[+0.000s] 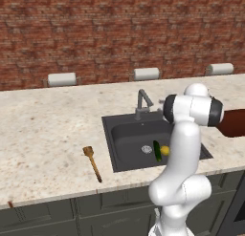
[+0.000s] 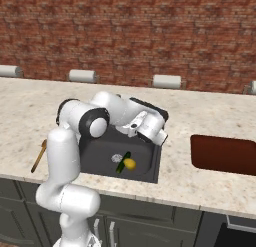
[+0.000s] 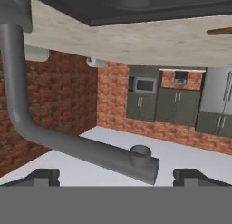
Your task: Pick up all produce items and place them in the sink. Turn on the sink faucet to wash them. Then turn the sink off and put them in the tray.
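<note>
The gripper [image 3: 116, 175] stands wide open, its dark tips apart at either side of the faucet [image 3: 68, 143] spout, holding nothing. In the sink [image 1: 125, 134], the cucumber [image 1: 157, 151] and the yellow piece [image 1: 165, 150] lie touching, just right of the drain near the front wall. The wooden spoon [image 1: 92, 162] lies left on open counter [image 1: 48, 130]. The tray [image 2: 223, 154] sits right, well apart from the sink. A brick wall [image 1: 95, 29] closes the far edge.

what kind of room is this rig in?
A kitchen, rendered: a speckled stone counter with a dark sink and faucet, grey cabinet doors below, and a brick wall behind.
</note>
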Controlling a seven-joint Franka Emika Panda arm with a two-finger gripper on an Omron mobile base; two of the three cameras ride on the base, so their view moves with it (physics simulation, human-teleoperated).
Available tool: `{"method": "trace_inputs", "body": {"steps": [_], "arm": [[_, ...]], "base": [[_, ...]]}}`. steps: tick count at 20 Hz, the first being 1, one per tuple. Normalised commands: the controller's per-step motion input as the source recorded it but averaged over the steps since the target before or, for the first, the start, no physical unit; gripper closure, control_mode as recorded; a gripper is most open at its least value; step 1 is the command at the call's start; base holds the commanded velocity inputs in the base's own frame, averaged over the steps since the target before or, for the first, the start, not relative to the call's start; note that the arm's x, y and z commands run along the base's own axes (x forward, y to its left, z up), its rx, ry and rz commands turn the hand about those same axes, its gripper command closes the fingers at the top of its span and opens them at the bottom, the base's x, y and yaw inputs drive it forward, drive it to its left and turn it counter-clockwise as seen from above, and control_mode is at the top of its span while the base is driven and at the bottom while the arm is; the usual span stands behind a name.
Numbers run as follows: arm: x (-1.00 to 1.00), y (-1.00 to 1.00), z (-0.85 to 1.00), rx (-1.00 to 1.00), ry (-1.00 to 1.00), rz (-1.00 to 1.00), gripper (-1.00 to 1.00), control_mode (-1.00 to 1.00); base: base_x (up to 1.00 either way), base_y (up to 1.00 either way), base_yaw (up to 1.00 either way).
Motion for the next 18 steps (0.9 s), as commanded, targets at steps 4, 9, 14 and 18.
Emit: {"method": "trace_inputs", "body": {"steps": [4, 9, 14, 18], "arm": [[0.27, 0.03, -0.19, 0.03, 0.06, -0.04, -1.0, -1.0], [0.35, 0.08, -0.02, 0.0, 0.11, -0.08, -1.0, -1.0], [0.37, 0.22, 0.0, 0.0, 0.19, -0.1, -1.0, -1.0], [0.35, 0.23, -0.08, -0.02, 0.17, -0.1, -1.0, -1.0]], "base": [[0.0, 0.0, 0.0], [0.0, 0.0, 0.0], [0.0, 0.0, 0.0], [0.0, 0.0, 0.0]]}}
